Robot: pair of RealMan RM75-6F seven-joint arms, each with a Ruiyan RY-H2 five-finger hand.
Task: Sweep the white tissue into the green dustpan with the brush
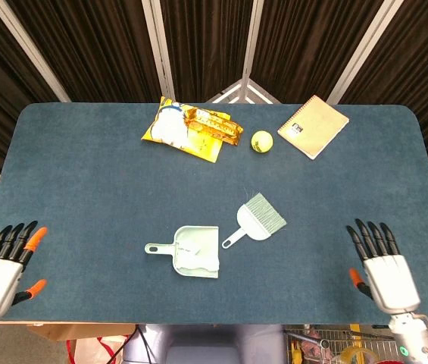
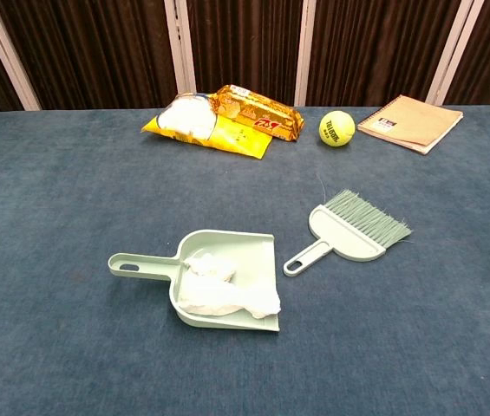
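Observation:
The white tissue [image 2: 223, 291] [image 1: 192, 256] lies crumpled inside the green dustpan [image 2: 243, 249] [image 1: 202, 235], which rests flat near the table's middle with its handle pointing left. The green brush [image 2: 353, 228] [image 1: 255, 215] lies on the cloth just right of the pan, bristles to the far right, nothing touching it. In the head view my left hand [image 1: 1, 267] hovers at the table's near left corner and my right hand [image 1: 382, 273] at the near right edge, both with fingers spread and holding nothing. Neither hand shows in the chest view.
A yellow snack bag [image 1: 187, 129] [image 2: 223, 119] lies at the back centre, a yellow tennis ball [image 1: 261, 141] [image 2: 336, 128] to its right, and a tan spiral notebook [image 1: 313, 127] [image 2: 409, 122] further right. The blue table [image 1: 85, 182] ends in dark curtains behind.

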